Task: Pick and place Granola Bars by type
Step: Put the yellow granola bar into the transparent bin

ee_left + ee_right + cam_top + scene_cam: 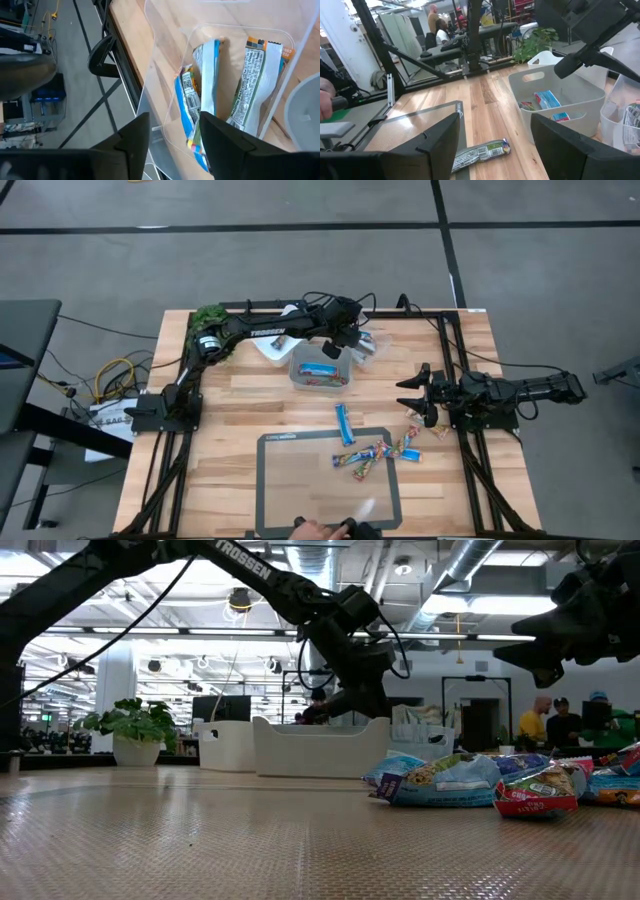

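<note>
Several granola bars [322, 370] are already sorted into the grey tub [296, 376]. Beside that tub, more bars [375, 454] are left loose. The left gripper [333, 346] is held over a clear bin next to the tub, jaws spread; the right gripper [409, 397] waits nearby, also spread.

My left arm [262, 330] reaches from its base at the bench's left edge, up along the far side and across toward the middle, elbow bent near the far left corner. My left gripper [338, 343] hangs at the end of that reach, pointing down, its jaws parted with a clear gap between the two dark fingers [130, 142]. My right arm [520, 392] lies low and nearly level from the right edge, pointing inward toward the centre. My right gripper [414, 396] sits at its tip, raised above the bench, jaws spread wide, the two fingers [435, 145] well apart.
</note>
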Controlling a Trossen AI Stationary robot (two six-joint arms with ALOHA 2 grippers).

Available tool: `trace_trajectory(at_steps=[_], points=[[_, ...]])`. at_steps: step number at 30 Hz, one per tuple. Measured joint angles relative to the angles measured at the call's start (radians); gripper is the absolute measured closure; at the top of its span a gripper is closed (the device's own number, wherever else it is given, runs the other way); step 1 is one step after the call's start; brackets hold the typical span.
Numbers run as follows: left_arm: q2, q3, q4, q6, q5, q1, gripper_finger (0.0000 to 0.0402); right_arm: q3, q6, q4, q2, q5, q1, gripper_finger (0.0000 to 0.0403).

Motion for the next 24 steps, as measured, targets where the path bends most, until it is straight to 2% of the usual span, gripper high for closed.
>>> trace_trajectory(at_steps=[9, 14, 19, 24], points=[[-0.017, -0.001, -0.007, -0.086, 0.003, -0.006, 0.0232, 0.000, 0.000, 0.000, 0.000, 0.000, 0.000, 0.0163], [-0.073, -0.029, -0.079, -0.183, 0.078, -0.018, 0.0232, 0.000, 0.000, 0.000, 0.000, 0.001, 0.000, 0.0163], [-0.187, -0.187, -0.055, -0.253, 0.110, -0.029, 0.0232, 0.000, 0.000, 0.000, 0.000, 0.000, 0.000, 0.0163], [-0.334, -0.418, 0.051, -0.352, 0.113, -0.031, 0.0232, 0.000, 0.000, 0.000, 0.000, 0.000, 0.000, 0.0163]])
